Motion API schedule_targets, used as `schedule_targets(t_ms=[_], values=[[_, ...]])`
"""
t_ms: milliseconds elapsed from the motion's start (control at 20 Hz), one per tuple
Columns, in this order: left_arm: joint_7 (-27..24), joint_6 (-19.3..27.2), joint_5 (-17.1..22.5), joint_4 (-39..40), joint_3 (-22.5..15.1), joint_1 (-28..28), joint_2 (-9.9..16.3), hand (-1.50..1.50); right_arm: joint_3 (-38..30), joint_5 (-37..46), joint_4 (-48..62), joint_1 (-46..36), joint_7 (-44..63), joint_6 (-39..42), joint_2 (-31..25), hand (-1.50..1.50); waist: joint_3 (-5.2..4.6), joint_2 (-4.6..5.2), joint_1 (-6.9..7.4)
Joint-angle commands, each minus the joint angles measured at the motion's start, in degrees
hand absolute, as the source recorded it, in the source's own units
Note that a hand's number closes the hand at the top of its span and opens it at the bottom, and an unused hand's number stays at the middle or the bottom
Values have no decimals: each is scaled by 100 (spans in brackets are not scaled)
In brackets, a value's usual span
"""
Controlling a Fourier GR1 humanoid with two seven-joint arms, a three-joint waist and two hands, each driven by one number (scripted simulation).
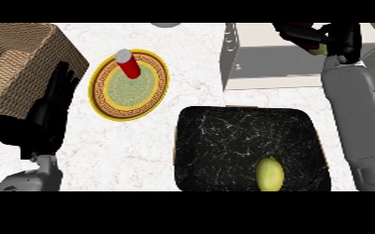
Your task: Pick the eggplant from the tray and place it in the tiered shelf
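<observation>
My right hand (343, 35) is at the top right, above the white tiered shelf (271, 62), with its fingers curled round the dark purple eggplant (296, 31). The eggplant lies slanted over the shelf's back right part, and a greenish end (318, 50) shows under the hand. Whether it touches the shelf I cannot tell. The black marbled tray (234, 129) sits in front of the shelf and holds a yellow-green fruit (270, 174) near its front edge. At the left edge, my left hand (47, 110) rests open with fingers up.
A yellow patterned plate (150, 91) lies left of the tray, with a red cylinder with a grey cap (128, 66) standing on it. A wicker basket (26, 54) fills the far left corner, partly behind my left hand.
</observation>
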Motion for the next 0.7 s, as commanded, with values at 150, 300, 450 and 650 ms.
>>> schedule_targets(t_ms=[150, 300, 450, 650], values=[[-113, 162, -233, 394, -109, -264, -235, 0, -165, -353, 1072, -549, -599, 188, 74, -150, 54, 109, 12], [-374, 132, -257, 264, -87, 145, -272, 0, -476, -715, 1156, -367, -1305, 200, -124, -150, 55, 101, 9], [1, 78, -158, -5, 59, -5, -149, 0, -581, -984, 698, -456, -1073, 244, -80, -150, 54, 76, -31], [-255, -161, -9, 413, 201, -231, -66, 0, -973, -1263, 814, -701, -1174, 217, -497, -150, 53, 95, -22]])
